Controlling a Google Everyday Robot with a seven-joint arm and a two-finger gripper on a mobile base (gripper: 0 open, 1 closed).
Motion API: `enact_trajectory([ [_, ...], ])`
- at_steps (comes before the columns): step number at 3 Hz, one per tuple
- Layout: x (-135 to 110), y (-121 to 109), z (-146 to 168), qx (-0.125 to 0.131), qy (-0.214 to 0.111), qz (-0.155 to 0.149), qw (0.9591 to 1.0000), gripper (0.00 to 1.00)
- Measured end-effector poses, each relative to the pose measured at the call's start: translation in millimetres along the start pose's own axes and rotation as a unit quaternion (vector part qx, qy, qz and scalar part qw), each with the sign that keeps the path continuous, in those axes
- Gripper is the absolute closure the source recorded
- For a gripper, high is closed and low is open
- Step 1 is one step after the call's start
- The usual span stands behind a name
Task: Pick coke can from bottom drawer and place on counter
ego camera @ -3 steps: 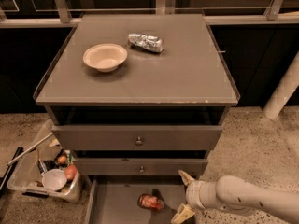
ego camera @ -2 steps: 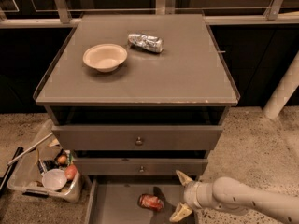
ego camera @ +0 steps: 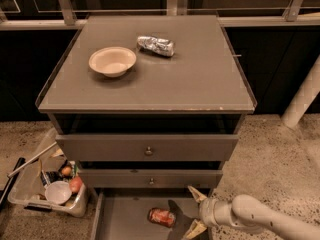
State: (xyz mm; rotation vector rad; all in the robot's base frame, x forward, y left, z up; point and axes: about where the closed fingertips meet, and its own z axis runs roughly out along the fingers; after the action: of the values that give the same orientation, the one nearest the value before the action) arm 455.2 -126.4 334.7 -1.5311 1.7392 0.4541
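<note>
Small red cylindrical coke can (ego camera: 161,217): on its side in the open grey-brown bottom drawer (ego camera: 120,219), below the front edge of the grey-brown counter (ego camera: 200,84), unmoved. White two-finger gripper (ego camera: 189,212): fingers spread, just right of the can, slightly nearer than before.

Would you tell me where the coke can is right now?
Camera view, bottom centre: the coke can lies in the open bottom drawer, just left of the open gripper.

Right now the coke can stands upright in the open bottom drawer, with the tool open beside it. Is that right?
Not quite. The camera view shows the coke can lying on its side, not upright, in the open bottom drawer. The tool is beside it with its fingers spread open.
</note>
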Motion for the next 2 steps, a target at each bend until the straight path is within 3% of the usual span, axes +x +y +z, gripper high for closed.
enact_trajectory([
  [1,19,1,14,-0.005,-0.024,-0.003,0.9997,0.0],
  [2,41,-2,50,-0.024,-0.04,0.001,0.9989,0.0],
])
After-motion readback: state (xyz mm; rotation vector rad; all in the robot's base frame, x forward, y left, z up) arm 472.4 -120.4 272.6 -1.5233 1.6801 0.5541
